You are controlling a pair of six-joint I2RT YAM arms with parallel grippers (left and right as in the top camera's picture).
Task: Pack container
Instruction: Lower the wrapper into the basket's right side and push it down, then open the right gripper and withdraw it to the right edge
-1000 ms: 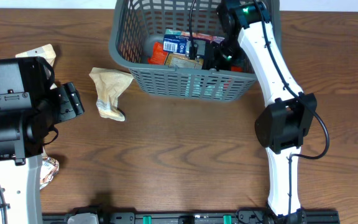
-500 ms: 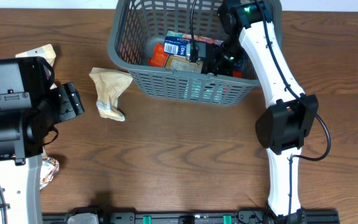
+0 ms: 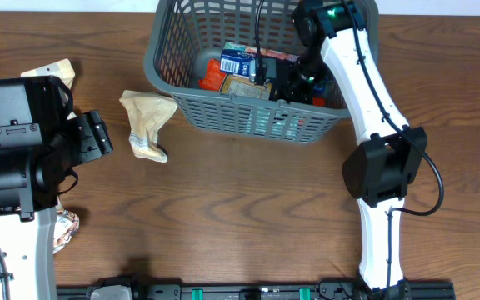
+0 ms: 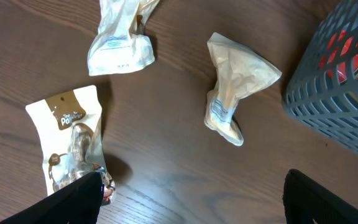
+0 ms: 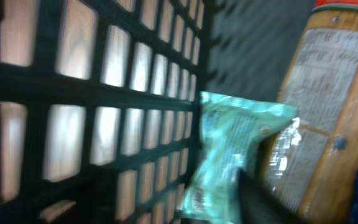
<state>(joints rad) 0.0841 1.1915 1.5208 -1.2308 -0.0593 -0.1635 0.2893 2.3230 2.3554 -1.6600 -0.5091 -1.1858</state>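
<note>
Left gripper (image 3: pixel 97 137) spread, nearer arm; beige packet (image 3: pixel 146 123) just right of it in overhead, long axis up-down, short of container (image 3: pixel 248 110). Right gripper (image 3: pixel 294 82) inside container, half open, whether moving cannot tell.

grey slotted container (image 3: pixel 223 117) upright at table's far edge, snack packets inside.

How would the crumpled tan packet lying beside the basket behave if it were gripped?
The tan packet is creased and twisted at its waist, so it is probably floppy and would sag rather than hold its shape. It looks thin and nearly flat, so it is likely light and unlikely to roll. Its smooth film may slip in a shallow pinch.
</note>
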